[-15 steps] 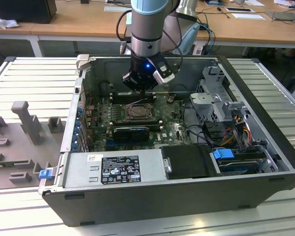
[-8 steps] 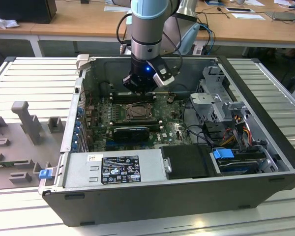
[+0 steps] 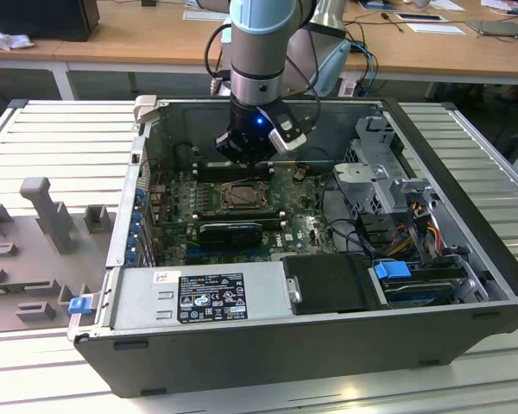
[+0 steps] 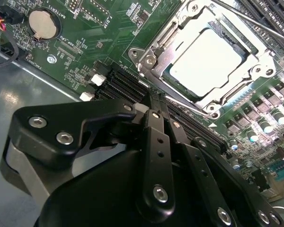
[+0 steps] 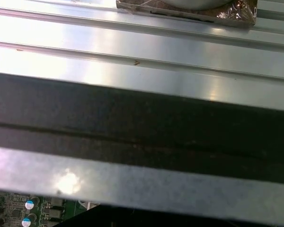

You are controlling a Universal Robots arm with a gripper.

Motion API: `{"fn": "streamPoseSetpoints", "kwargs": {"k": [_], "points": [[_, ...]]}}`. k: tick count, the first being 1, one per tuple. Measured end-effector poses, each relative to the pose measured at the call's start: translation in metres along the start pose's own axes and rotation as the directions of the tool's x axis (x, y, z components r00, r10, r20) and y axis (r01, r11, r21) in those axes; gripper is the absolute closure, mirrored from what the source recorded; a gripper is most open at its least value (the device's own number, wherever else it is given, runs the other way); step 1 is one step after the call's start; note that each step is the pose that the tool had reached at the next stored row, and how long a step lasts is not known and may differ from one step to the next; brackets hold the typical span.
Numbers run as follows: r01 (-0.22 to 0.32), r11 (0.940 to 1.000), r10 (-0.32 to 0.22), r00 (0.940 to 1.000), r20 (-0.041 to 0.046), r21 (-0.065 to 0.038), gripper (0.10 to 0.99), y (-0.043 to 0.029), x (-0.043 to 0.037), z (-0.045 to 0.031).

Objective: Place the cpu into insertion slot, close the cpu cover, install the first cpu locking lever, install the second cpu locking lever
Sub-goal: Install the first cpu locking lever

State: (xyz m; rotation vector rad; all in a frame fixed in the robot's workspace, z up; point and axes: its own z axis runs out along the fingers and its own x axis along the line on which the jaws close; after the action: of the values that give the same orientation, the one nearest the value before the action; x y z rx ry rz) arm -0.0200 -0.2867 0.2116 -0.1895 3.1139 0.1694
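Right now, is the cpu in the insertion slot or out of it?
In. In the second wrist view the cpu lies flat inside the insertion slot, with the cpu cover framing it.

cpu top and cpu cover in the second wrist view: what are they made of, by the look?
cpu: white-looking top, likely a metal lid; it reflects light strongly, with white glare. cpu cover: looks like bright stamped metal, judging by sharp highlights on its edges and screw heads.
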Motion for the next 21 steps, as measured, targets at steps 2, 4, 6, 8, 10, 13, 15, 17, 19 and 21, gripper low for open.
{"fn": "streamPoseSetpoints", "kwargs": {"k": [2,4,6,8,10,13,15,17,19,21], "points": [[0.000,1.0000,0.000,1.0000,-0.0001,0.000,0.980,-0.0003,0.0000,-0.0001],[0.000,1.0000,0.000,1.0000,-0.0001,0.000,0.980,-0.0006,0.0001,-0.0001],[0.000,1.0000,0.000,1.0000,0.0000,0.000,0.980,-0.0008,0.0000,0.0001],[-0.001,1.0000,0.001,1.0000,-0.0001,0.001,0.980,-0.0010,-0.0002,0.0007],[-0.001,1.0000,0.001,1.0000,0.0000,0.001,0.980,-0.0012,-0.0003,0.0020],[-0.002,1.0000,0.002,1.0000,0.0000,0.001,0.980,-0.0015,-0.0006,0.0045],[-0.002,1.0000,0.002,1.0000,-0.0002,0.002,0.980,-0.0016,-0.0008,0.0059],[-0.002,1.0000,0.002,1.0000,-0.0004,0.004,0.980,-0.0018,-0.0009,0.0070],[-0.001,1.0000,0.001,1.0000,-0.0011,0.007,0.980,-0.0019,-0.0009,0.0074],[-0.002,0.9999,0.002,1.0000,-0.0015,0.012,0.980,-0.0019,-0.0008,0.0077]]}}
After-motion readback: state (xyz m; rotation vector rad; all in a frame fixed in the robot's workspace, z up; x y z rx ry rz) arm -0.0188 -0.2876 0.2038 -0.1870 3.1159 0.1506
